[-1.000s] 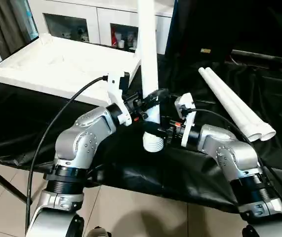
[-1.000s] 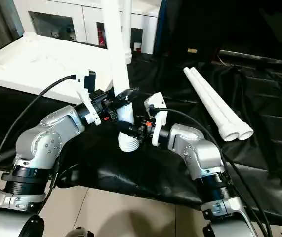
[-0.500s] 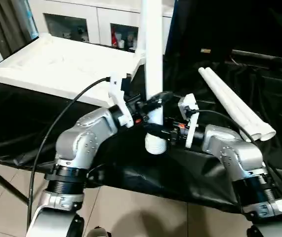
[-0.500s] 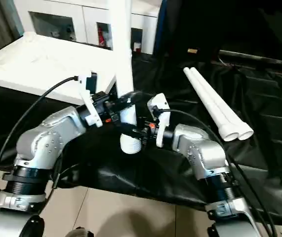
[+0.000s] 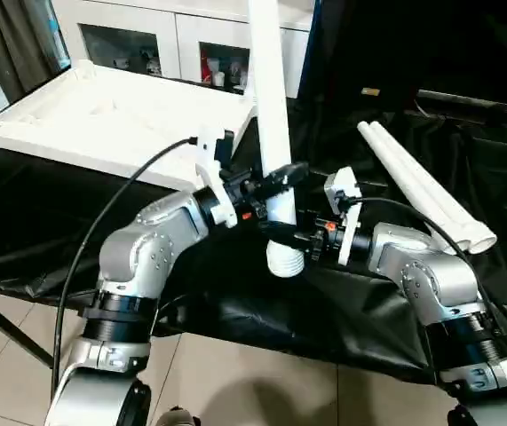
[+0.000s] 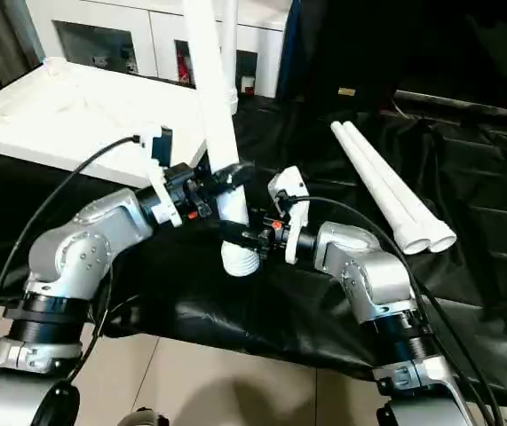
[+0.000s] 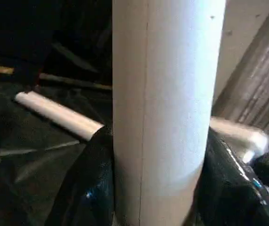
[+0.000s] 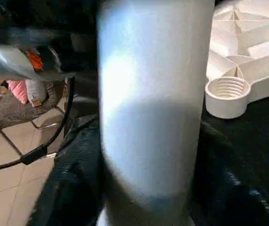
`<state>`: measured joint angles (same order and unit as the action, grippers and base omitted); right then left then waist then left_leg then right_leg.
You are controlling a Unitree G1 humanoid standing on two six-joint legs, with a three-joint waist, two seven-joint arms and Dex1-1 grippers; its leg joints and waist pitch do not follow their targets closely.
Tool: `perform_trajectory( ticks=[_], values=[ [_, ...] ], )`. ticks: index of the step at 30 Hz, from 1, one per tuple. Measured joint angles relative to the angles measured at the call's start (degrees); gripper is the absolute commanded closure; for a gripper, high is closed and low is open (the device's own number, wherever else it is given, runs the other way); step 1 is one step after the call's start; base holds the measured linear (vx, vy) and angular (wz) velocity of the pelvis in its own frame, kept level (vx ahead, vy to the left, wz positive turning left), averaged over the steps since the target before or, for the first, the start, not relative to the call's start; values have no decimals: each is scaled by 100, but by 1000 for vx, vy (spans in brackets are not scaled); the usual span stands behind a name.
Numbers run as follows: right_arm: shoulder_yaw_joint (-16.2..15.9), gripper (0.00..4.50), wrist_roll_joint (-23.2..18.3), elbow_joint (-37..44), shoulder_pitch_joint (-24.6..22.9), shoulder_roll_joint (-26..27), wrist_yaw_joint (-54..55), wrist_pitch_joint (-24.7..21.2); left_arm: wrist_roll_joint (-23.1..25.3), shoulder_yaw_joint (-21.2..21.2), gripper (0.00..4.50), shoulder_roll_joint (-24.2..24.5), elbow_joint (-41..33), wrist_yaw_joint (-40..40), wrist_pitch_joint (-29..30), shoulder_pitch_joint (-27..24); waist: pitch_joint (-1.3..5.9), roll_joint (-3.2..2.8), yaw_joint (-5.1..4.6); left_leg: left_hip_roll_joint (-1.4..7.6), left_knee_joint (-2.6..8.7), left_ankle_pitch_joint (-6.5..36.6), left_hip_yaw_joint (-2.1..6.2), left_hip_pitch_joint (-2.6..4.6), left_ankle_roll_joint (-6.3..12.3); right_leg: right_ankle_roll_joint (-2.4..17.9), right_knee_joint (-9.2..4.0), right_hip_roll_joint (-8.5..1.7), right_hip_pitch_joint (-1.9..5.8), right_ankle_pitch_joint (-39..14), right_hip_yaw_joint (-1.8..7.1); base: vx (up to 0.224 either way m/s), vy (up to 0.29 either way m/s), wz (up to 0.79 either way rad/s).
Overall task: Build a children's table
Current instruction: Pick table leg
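Observation:
A white table leg [image 5: 269, 106] stands almost upright in front of me, leaning slightly left at the top, its ribbed threaded end [image 5: 286, 262] hanging just above the black cloth. My left gripper [image 5: 275, 182] is shut on it; black fingers [image 7: 92, 188] flank the leg [image 7: 162, 103] in the left wrist view. Just below, my right gripper [image 5: 289, 238] is also shut on the leg [image 8: 150, 94]. The white tabletop [image 5: 102, 115] lies upside down at the back left, with a threaded corner socket [image 8: 227, 92]. Another upright white leg [image 6: 229, 53] rises behind the held one.
Two more white legs [image 5: 422, 191] lie side by side on the black-covered work table [image 5: 368, 311] at the right. A white cabinet [image 5: 146, 44] stands behind. The table's front edge drops to tiled floor [image 5: 235, 382] below my forearms.
The held leg's lower end has crept slightly to the right with both grippers. Its top swung to upright half a second ago and leans left again now.

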<state>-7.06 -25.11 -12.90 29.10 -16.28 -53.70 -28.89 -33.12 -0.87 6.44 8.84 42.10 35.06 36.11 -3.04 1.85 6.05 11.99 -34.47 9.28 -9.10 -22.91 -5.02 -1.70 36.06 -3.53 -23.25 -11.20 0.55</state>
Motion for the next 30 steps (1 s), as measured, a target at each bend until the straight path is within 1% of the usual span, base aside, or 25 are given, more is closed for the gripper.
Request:
perform_trajectory(
  ticks=[1, 3, 6, 8, 12, 21, 30],
  values=[
    [-3, 164, 1, 0, 4, -8, -6, -8, -2, 13, 261, 16, 0, 34, 4, 38, 0, 0, 6, 0, 0, 0, 0, 0, 0, 0, 0, -1, 0, 0, 0, 0, 0, 0],
    [-6, 142, 6, 0, 7, -27, -25, -40, -4, 51, 261, 45, 0, 109, 5, 76, 0, 0, 10, 0, 0, -1, 0, 0, 1, 0, 0, 0, 0, 0, 0, 0, 0, 0],
    [-38, 139, 20, 0, 15, -165, -171, -89, -2, 135, 261, 100, 21, 230, 37, 100, 0, 0, 24, 0, 0, -1, 0, 0, 2, 0, 0, 0, 0, 0, 0, 0, 0, 0],
    [-50, 139, 19, 1, 49, -263, -267, -124, -1, 143, 261, 129, 62, 279, 65, 134, 0, 0, 31, 0, 0, -3, 0, 0, 4, 0, 0, 0, 0, 0, 0, 0, 0, 0],
    [-50, 139, 11, 1, 119, -290, -320, -223, 27, 203, 261, 215, 108, 416, 104, 248, 0, 0, 32, 0, 0, -4, 0, 1, 3, 0, 4, 0, 0, 0, 0, 0, 0, 0],
    [-54, 139, -12, 68, 130, -422, -450, -421, 141, 380, 261, 250, 221, 537, 89, 266, 0, -1, 38, 0, 0, -6, 0, 2, 1, 0, 5, 0, 0, 0, 0, 0, 0, 0],
    [-24, 139, -13, 68, 137, -410, -408, -458, 261, 461, 261, 264, 344, 616, 10, 273, 0, -1, 40, 0, 0, -7, 0, 2, -1, 0, 6, 0, 0, 0, -1, 0, 0, 0]
  ],
)
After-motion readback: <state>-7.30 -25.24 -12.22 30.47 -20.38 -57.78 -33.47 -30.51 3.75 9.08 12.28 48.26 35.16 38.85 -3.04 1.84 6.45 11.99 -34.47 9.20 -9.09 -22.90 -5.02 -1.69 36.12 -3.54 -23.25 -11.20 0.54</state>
